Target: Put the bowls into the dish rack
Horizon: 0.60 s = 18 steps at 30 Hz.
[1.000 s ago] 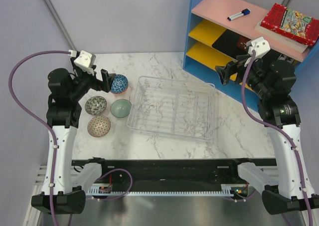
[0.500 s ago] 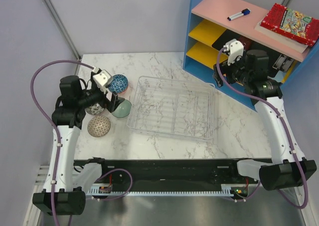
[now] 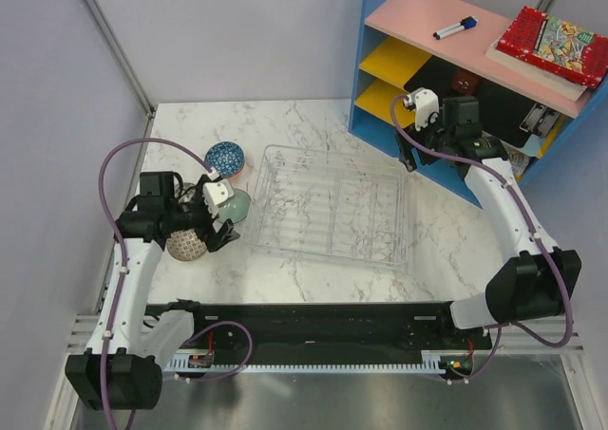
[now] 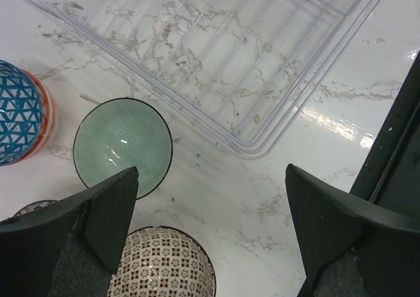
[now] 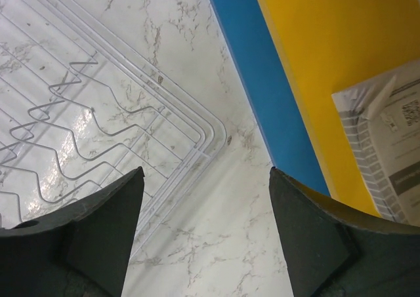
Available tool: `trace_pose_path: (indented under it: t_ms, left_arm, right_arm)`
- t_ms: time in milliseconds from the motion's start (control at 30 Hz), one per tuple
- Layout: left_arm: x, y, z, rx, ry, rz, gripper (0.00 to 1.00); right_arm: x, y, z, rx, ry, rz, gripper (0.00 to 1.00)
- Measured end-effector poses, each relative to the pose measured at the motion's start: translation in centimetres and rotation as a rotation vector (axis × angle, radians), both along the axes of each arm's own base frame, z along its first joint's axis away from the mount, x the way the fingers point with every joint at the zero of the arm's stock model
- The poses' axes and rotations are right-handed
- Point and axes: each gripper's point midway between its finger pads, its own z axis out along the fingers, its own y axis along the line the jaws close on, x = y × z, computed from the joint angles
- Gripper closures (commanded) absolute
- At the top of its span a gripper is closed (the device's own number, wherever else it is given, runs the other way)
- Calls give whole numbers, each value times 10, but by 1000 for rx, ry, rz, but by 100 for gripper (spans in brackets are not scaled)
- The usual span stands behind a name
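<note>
The wire dish rack (image 3: 323, 252) lies empty in the middle of the table. To its left stand a blue bowl (image 3: 226, 158), a green bowl (image 3: 239, 200) and a brown patterned bowl (image 3: 186, 245); a fourth bowl is mostly hidden under my left arm. My left gripper (image 3: 220, 231) is open and empty above the table between the green bowl (image 4: 123, 146) and the brown bowl (image 4: 161, 264), by the rack's near left corner (image 4: 197, 115). My right gripper (image 3: 407, 151) is open and empty over the rack's far right corner (image 5: 213, 139).
A blue shelf unit (image 3: 380, 117) with yellow shelves (image 5: 341, 61) stands at the back right, close to my right gripper (image 5: 205, 179). A marker (image 3: 454, 28) and a red book (image 3: 556, 39) lie on its pink top. The blue bowl (image 4: 20, 113) is upright.
My left gripper swung from beside the blue bowl toward the near side, now between the green and brown bowls. My right gripper moved left and down to the rack's far right corner.
</note>
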Motion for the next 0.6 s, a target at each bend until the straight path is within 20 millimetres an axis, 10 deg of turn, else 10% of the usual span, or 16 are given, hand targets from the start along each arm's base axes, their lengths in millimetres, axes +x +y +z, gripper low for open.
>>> trace_pose_path:
  t_ms: [233, 600]
  left_arm:
    - [-14, -3, -30, 30, 49, -61, 0]
    - [-35, -20, -66, 62, 151, -182, 0]
  right_arm:
    - [4, 4, -52, -15, 134, 8, 29]
    - [7, 12, -80, -29, 198, 36, 32]
